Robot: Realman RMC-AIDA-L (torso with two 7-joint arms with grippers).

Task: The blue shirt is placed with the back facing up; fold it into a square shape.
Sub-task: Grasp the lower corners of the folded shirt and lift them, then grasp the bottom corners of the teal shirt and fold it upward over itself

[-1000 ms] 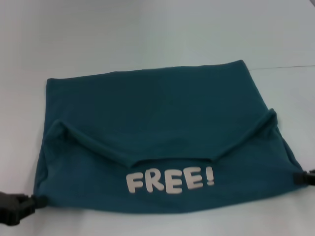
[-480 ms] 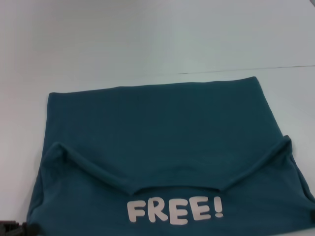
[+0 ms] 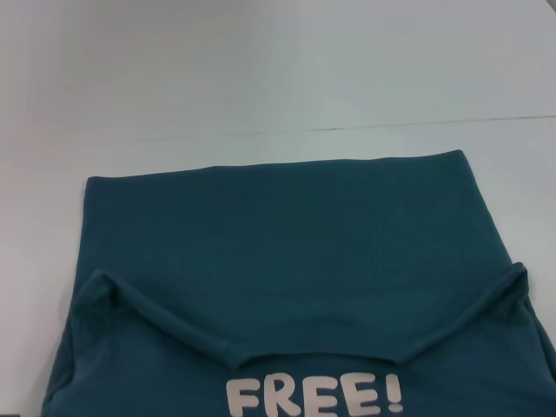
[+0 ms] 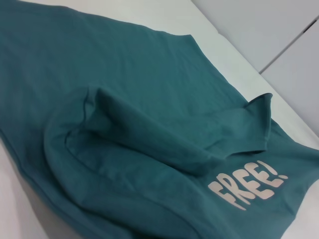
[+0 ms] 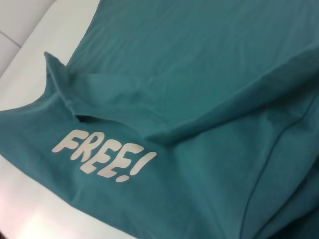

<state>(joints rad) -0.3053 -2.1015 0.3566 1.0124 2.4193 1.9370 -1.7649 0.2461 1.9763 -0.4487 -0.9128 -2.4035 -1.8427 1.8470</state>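
The blue shirt (image 3: 287,261) lies on the white table (image 3: 261,69), filling the lower half of the head view. Its near part is turned up so the white "FREE!" lettering (image 3: 314,396) shows at the bottom edge. Both sleeves are folded inward, forming diagonal ridges at left (image 3: 156,308) and right (image 3: 469,313). The left wrist view shows the shirt (image 4: 139,114) and its lettering (image 4: 247,186) close up. So does the right wrist view, with the shirt (image 5: 199,74) and lettering (image 5: 103,157). Neither gripper appears in any view.
Bare white table surface (image 3: 278,78) stretches beyond the shirt's far edge, crossed by a thin seam line (image 3: 417,124). In the wrist views, white table (image 4: 239,64) borders the cloth.
The shirt has shifted toward me, lower in the head view. Both black grippers, at the shirt's near corners a second ago, have dropped out of the frame.
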